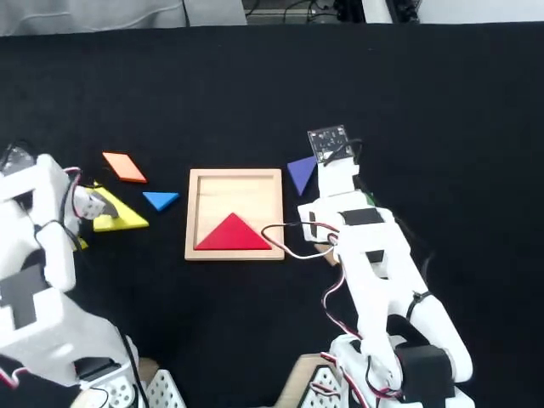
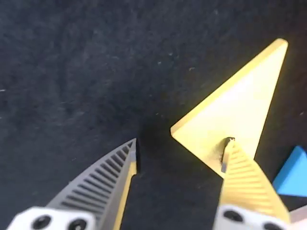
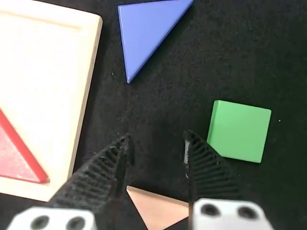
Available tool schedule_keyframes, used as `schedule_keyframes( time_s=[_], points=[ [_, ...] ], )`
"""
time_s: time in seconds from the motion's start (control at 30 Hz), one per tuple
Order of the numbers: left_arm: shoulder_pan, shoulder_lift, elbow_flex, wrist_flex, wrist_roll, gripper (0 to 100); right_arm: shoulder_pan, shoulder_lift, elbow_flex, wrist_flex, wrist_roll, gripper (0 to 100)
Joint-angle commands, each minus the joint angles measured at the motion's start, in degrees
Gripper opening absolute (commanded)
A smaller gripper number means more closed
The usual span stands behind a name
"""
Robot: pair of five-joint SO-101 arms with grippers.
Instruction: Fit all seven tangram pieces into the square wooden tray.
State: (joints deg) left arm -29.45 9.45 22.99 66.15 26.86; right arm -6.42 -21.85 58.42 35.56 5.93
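Observation:
The square wooden tray (image 1: 234, 173) lies mid-table with a red triangle (image 1: 232, 234) in its near part. To its left lie an orange parallelogram (image 1: 124, 167), a small blue triangle (image 1: 160, 200) and a large yellow triangle (image 1: 123, 221). My left gripper (image 2: 181, 143) is open low over the yellow triangle's (image 2: 235, 110) corner, one finger above the piece, the other over bare cloth. My right gripper (image 3: 156, 143) stands open over black cloth just right of the tray (image 3: 90, 72), between a violet-blue triangle (image 3: 146, 28), a green square (image 3: 240, 130) and a tan triangle (image 3: 158, 211).
Black cloth covers the whole table. The right arm's body (image 1: 374, 263) runs from the near edge up beside the tray's right side and hides the green and tan pieces in the high view. The left arm (image 1: 38, 255) stands at the near left.

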Motion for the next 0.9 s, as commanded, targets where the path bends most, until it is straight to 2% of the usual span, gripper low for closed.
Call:
schedule_keyframes(
  time_s=[0.0, 0.2, 0.4, 0.7, 0.87],
  points=[
    [1.8, -3.3, 3.3, -8.4, 5.9, 29, -0.4, -2.0, -0.2, -1.1, 0.4, 16.6],
    [3.1, -2.9, 2.3, -7.9, 5.8, 29, -0.4, -2.0, 0.0, -1.1, 0.4, 16.6],
    [3.3, -3.5, -3.0, -2.4, 5.9, 29, -0.4, -2.0, 0.1, -1.1, 0.5, 16.6],
    [5.2, -1.3, -5.7, -2.5, 6.0, 32, -0.4, -2.0, 0.1, -1.1, 0.5, 16.6],
    [5.5, 4.4, -8.7, -2.5, 6.2, 33, -0.4, -2.0, 0.2, -1.1, 0.5, 16.6]
  ],
)
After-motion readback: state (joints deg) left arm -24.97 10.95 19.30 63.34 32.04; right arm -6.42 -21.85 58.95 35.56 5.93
